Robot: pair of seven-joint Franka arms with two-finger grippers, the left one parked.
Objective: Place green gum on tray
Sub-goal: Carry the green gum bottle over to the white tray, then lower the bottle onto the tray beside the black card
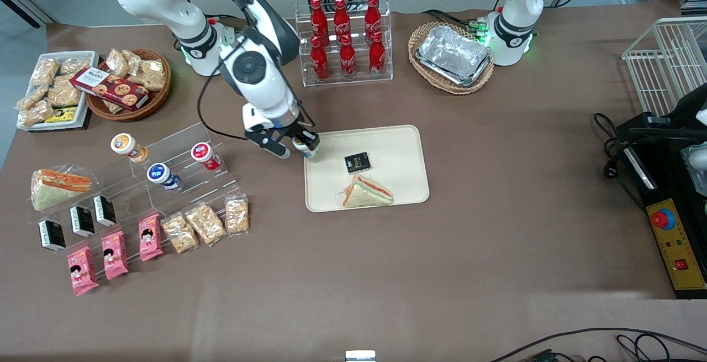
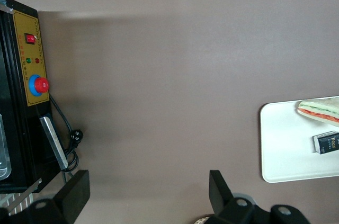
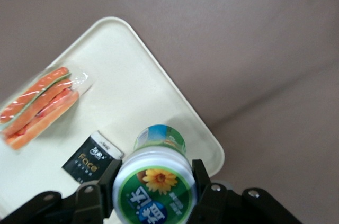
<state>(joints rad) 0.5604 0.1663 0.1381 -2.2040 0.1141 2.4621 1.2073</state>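
Note:
The green gum (image 3: pixel 156 181), a small white bottle with a green-rimmed lid and greenish label, hangs in my right gripper (image 3: pixel 154 179), whose jaws are shut on its lid. In the front view the gripper (image 1: pixel 296 147) holds the gum (image 1: pixel 304 147) just above the corner of the cream-beige tray (image 1: pixel 397 146) that lies toward the working arm's end. The tray (image 3: pixel 137 81) carries a wrapped sandwich (image 1: pixel 367 192) and a small black packet (image 1: pixel 357 162). Both show under the bottle in the wrist view, the sandwich (image 3: pixel 37 107) and the packet (image 3: pixel 92 159).
A clear stepped stand holds orange-lidded (image 1: pixel 127 146), blue-lidded (image 1: pixel 161 175) and red-lidded (image 1: pixel 205 155) bottles toward the working arm's end. Snack packs (image 1: pixel 205 224) lie nearer the front camera. A rack of red cola bottles (image 1: pixel 344 38) and a basket with foil trays (image 1: pixel 453 57) stand farther back.

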